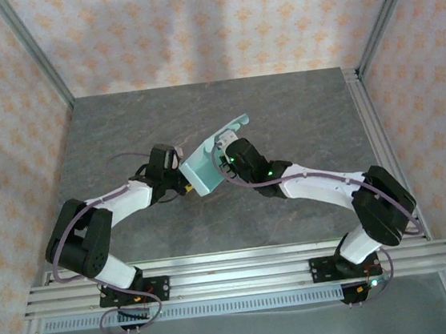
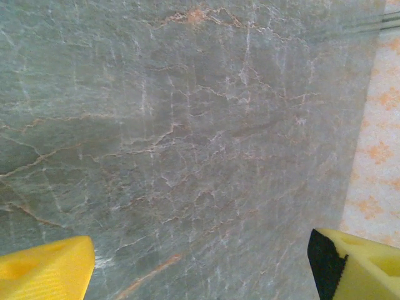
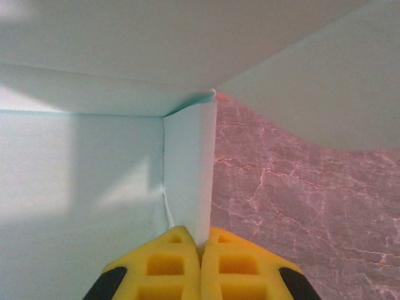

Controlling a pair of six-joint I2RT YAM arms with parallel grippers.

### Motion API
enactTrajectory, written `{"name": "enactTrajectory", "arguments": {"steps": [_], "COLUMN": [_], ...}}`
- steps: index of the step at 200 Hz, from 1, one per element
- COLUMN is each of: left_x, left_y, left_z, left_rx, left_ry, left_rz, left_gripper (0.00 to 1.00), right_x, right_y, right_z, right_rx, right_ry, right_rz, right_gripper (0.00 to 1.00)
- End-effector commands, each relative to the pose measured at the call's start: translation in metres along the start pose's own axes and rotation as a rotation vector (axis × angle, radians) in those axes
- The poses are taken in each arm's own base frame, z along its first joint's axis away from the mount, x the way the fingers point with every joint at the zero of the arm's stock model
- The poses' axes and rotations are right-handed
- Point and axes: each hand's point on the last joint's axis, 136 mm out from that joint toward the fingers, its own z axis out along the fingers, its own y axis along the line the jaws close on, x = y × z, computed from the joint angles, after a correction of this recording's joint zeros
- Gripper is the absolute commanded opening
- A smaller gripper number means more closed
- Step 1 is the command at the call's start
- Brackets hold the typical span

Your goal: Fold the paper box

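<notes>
At the left: left gripper [image 2: 200, 275] spread wide, yellow fingers [image 2: 44, 272] well apart, nothing between them but bare table [image 2: 187, 125]. From above, parked just beside the near-left side of the paper box [image 1: 206, 170], gripping none of it.

Over the middle of the table, well apart from every edge: pale mint card, partly formed, with one broad panel tilted up and a curved flap reaching toward the far edge. Cannot tell whether its lowest corner touches the surface.

At the right: right gripper [image 3: 200, 247] clamped tight on a narrow upright wall of the card, right at an inside corner between two panels.

Probably very light and thin; stiff only along the creases, floppy across the open panels. Likely to buckle or take a stray crease if squeezed mid-panel or pulled hard. Possibly slick enough to slide out of the fingers under a sideways tug. Best taken near a fold line or on a doubled wall, as on the right now. For the left, judged sensible to pinch a free flap close to its crease, then turn it gently.
</notes>
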Motion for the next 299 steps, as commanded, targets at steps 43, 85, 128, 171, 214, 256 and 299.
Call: {"name": "enactTrajectory", "arguments": {"steps": [43, 85, 128, 171, 214, 256, 299], "left_x": [-0.009, -0.013, -0.026, -0.037, -0.042, -0.044, -0.045], "left_y": [0.004, 0.023, 0.077, 0.09, 0.088, 0.088, 0.086], "left_z": [-0.005, -0.006, -0.022, -0.052, -0.067, -0.071, -0.071], "left_rx": [0.029, -0.009, -0.186, -0.321, -0.357, -0.37, -0.366], "left_ry": [-0.014, -0.031, -0.114, -0.221, -0.26, -0.268, -0.268], "left_rz": [0.023, -0.006, -0.1, -0.039, 0.005, 0.018, 0.022], "left_gripper": [0.9, 0.9, 0.9, 0.92, 0.93, 0.93, 0.93], "right_x": [0.015, 0.025, 0.051, 0.093, 0.12, 0.152, 0.177], "right_y": [-0.035, -0.053, -0.065, -0.073, -0.083, -0.09, -0.084], "right_z": [-0.021, -0.025, -0.016, 0.004, 0.012, 0.016, 0.022], "right_rx": [0.101, 0.128, 0.162, 0.278, 0.379, 0.461, 0.481], "right_ry": [-0.006, 0.005, 0.069, 0.264, 0.374, 0.519, 0.638], "right_rz": [0.011, 0.062, 0.113, 0.183, 0.187, 0.105, 0.085], "right_gripper": [0.0, 0.0, 0.0, 0.0, 0.0, 0.0, 0.0]}}
